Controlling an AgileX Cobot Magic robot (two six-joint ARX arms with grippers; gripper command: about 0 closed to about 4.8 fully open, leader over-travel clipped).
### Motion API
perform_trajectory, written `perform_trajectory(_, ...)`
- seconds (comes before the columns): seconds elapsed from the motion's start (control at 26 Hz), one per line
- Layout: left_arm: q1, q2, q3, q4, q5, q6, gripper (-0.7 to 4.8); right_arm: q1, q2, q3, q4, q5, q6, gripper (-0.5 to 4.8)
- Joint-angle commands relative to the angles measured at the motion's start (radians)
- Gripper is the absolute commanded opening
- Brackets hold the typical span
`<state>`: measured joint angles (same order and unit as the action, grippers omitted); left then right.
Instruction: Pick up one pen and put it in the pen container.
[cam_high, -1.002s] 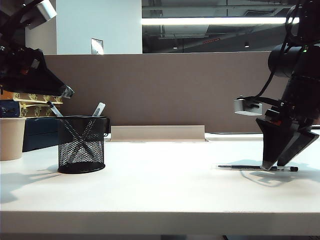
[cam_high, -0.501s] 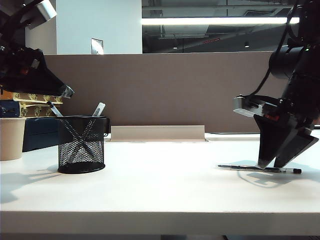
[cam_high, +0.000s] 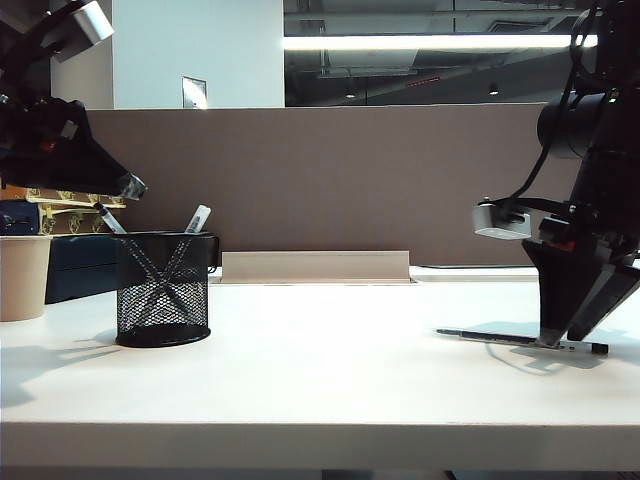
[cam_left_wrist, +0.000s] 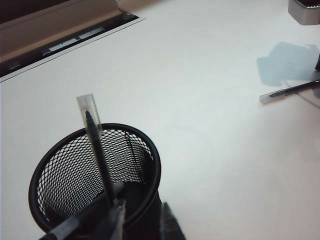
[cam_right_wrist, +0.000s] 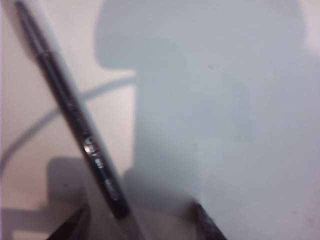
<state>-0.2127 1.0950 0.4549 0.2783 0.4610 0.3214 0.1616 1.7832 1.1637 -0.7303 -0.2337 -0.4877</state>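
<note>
A pen (cam_high: 520, 341) with a clear barrel lies flat on the white table at the right. My right gripper (cam_high: 560, 340) points down over it, tips at the table, one on each side of the barrel. In the right wrist view the pen (cam_right_wrist: 75, 125) runs between the open fingers (cam_right_wrist: 142, 225), closer to one of them. The black mesh pen container (cam_high: 162, 288) stands at the left with two pens leaning in it. My left gripper (cam_high: 130, 185) hangs above and left of it, fingers apart and empty; its wrist view shows the container (cam_left_wrist: 150, 155) below the gripper (cam_left_wrist: 144, 225).
A beige cup (cam_high: 22, 277) stands at the far left edge. A low grey strip (cam_high: 315, 266) runs along the table's back in front of the brown partition. The left wrist view shows the lying pen (cam_left_wrist: 292, 90) far across the table.
My right gripper has shifted a little to the right and stands more upright; the pen has stayed nearly in place. The left arm has kept still.
</note>
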Motion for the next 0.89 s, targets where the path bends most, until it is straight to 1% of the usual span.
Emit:
perform_trajectory(0.04,-0.001,-0.003,0.005,0.007,0.003,0.001,0.94,0.0,0.0,0.0,0.018,0.03,-0.003,2.6)
perform_trajectory(0.08,-0.001,-0.003,0.005,0.007,0.003,0.001,0.94,0.0,0.0,0.0,0.02,0.03,-0.003,2.43)
perform_trajectory(0.12,-0.001,-0.003,0.005,0.007,0.003,0.001,0.94,0.0,0.0,0.0,0.014,0.021,-0.002,2.38)
perform_trajectory(0.27,-0.001,-0.003,0.005,0.008,0.003,0.001,0.94,0.002,0.0,-0.001,-0.003,-0.085,-0.002,2.38)
perform_trajectory(0.31,-0.001,-0.003,0.005,0.008,0.002,0.001,0.94,0.005,0.0,-0.001,-0.003,-0.092,0.002,2.38)
perform_trajectory(0.5,-0.001,-0.003,0.005,0.008,0.002,0.004,0.94,0.029,0.0,-0.001,-0.002,-0.09,0.005,2.38)
perform_trajectory(0.58,-0.001,-0.003,0.005,0.008,0.002,0.004,0.94,0.029,0.0,-0.001,-0.002,-0.073,0.005,2.1)
perform_trajectory(0.62,-0.001,-0.003,0.005,0.008,0.002,0.004,0.94,0.029,0.0,-0.002,-0.003,-0.062,0.005,2.06)
perform_trajectory(0.73,-0.001,-0.002,0.005,0.006,-0.039,0.004,0.94,0.029,0.015,-0.002,-0.013,-0.03,0.005,2.07)
perform_trajectory(0.89,-0.001,-0.002,0.004,0.006,-0.039,0.004,0.94,0.033,0.068,-0.002,-0.023,-0.031,0.006,2.06)
